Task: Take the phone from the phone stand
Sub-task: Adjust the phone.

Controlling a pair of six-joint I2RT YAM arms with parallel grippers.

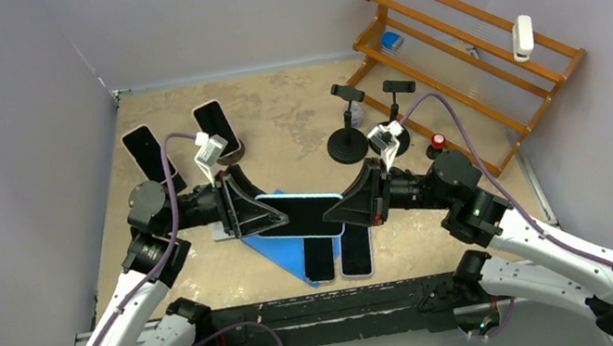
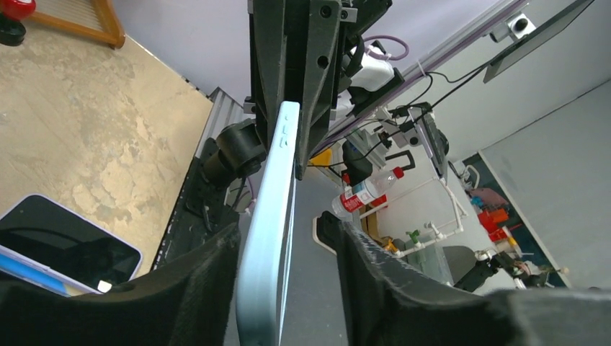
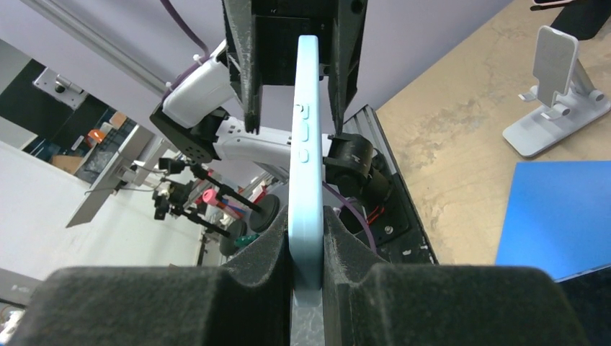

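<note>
A light-blue phone (image 1: 298, 215) with a black screen hangs level in the air between my two grippers, above the blue mat. My right gripper (image 1: 353, 205) is shut on its right end; in the right wrist view both pads press the phone's edge (image 3: 306, 144) at the gripper (image 3: 306, 220). My left gripper (image 1: 238, 208) is open around the left end. In the left wrist view (image 2: 284, 234) one finger (image 2: 209, 267) lies against the phone (image 2: 270, 216) and the other stands apart. An empty white phone stand (image 3: 551, 94) sits on the table beside the mat.
A blue mat (image 1: 282, 245) holds one phone lying flat (image 1: 320, 258) (image 1: 357, 254), and another lies flat on the table just beside it. Two more phones lean on stands at the back left (image 1: 147, 153) (image 1: 217, 129). Two black stands (image 1: 349, 139) and a wooden rack (image 1: 461, 53) are at the back right.
</note>
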